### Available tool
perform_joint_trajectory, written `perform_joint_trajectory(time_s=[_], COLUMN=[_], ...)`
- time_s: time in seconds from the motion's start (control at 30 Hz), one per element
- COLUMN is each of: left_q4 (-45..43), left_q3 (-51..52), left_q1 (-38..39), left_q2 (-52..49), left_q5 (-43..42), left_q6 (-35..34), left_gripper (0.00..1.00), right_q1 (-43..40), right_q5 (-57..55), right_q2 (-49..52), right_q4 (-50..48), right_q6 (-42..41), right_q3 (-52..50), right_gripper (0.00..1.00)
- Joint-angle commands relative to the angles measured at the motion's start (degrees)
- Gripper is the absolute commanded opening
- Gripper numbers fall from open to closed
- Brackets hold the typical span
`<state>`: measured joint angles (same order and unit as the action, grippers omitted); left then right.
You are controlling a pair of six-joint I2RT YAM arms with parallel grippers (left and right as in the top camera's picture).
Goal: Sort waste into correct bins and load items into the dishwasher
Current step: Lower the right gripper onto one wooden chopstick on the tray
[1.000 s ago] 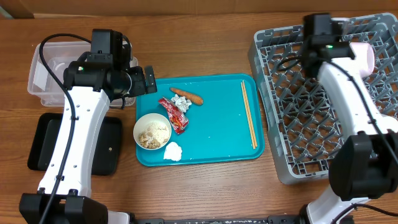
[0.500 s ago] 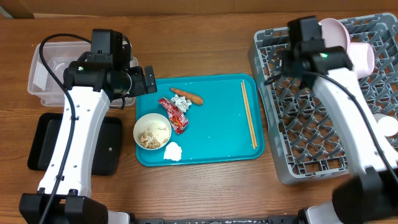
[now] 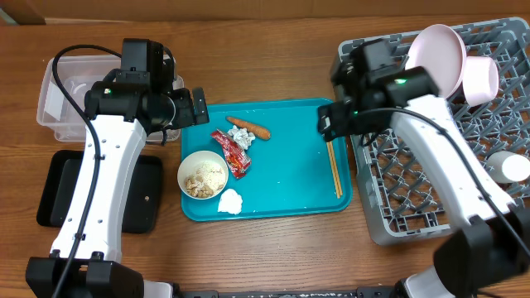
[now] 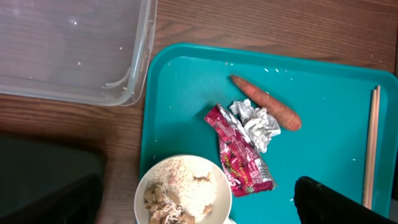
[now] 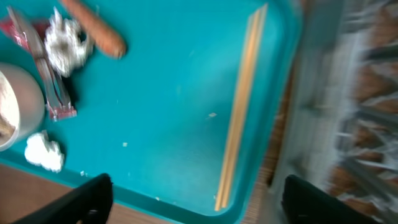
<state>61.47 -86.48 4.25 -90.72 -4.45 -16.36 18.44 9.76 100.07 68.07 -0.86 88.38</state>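
Swung over from the rack (image 3: pixel 389 211), the right gripper (image 3: pixel 326 124) now hangs above the far end of the chopsticks (image 3: pixel 334 165), fingers spread wide with nothing between them. With that arm gone, the plate (image 3: pixel 439 56) shows on edge at the rack's back. The left arm has not shifted.

Two chopsticks lie side by side along the right edge of the teal tray (image 3: pixel 290 174). From overhead the gripper covers their far end; the right wrist view shows nearly their whole length, though its rack side is blurred. On the tray's left part are:
- one carrot (image 3: pixel 250 128)
- one wrapper (image 3: pixel 232 155)
- one bowl (image 3: pixel 181 170) with leftovers (image 3: pixel 204 178)
- two scraps, one (image 3: pixel 242 139) of foil touching the carrot and one (image 3: pixel 230 201) of paper just beside the bowl.

The left wrist view cuts the bowl off at the bottom.

Beside the plate in the rack lies one pink cup (image 3: pixel 481 79). One white cup (image 3: pixel 507 167) sits at the frame's right edge, partly cut off.

The left gripper (image 3: pixel 192 106), fingers fully apart and empty, hangs over the tray's left rim. Its arm hides part of the tub (image 3: pixel 58 108) and much of the black tray (image 3: pixel 58 199) nearer the camera.
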Motion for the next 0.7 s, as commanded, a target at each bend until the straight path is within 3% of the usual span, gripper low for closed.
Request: perform_joint_trajectory(time_s=[0.0,0.1,0.2,0.67], left_q4=[0.2,0.2,0.2,0.5], left_q3=[-0.2,-0.2,-0.2,-0.2], left_q1=[-0.2,-0.2,-0.2,-0.2], left_q2=[1.3,1.3,1.3,1.3], left_q5=[0.0,0.0,-0.1,-0.1], left_q6=[-0.4,-0.4,-0.4,-0.6], left_gripper=[1.0,1.0,1.0,1.0], right_q1=[1.4,2.1,2.1,2.1], right_q5=[3.4,3.4,3.2,3.2], right_q2=[4.4,7.2,9.0,11.9], right_q4=[-0.8,-1.4,-3.2,-11.7], right_q6=[0.7,0.4,-1.0,-2.4], right_q3=[-2.4,-4.2,-6.1,-16.2], right_gripper=[0.8,0.68,0.66,0.65])
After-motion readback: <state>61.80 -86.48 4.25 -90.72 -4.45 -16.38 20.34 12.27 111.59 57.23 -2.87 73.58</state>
